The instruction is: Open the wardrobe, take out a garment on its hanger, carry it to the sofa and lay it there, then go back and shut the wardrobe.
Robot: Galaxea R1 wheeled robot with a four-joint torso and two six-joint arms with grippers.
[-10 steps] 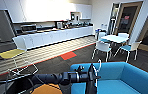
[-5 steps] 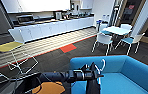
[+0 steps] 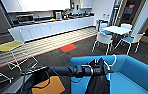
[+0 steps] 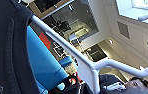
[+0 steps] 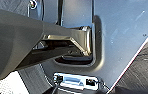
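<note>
Dark carpet [image 3: 62, 58] runs back to a white kitchen counter [image 3: 55, 26] at the far wall, with white and teal chairs [image 3: 103, 38] around a table [image 3: 116, 29] off to the right. Nearest, the left gripper [image 3: 107, 70] reaches out over the near edge of the blue sofa [image 3: 132, 75], pinching the white hanger [image 3: 111, 62]; the black garment [image 3: 98, 80] hangs from it, draping down against the sofa's front corner. The carrying step looks nearly done; laying the top down would call for moving it further over the seat and lowering it. Whether the right gripper is spread or closed I cannot tell.
</note>
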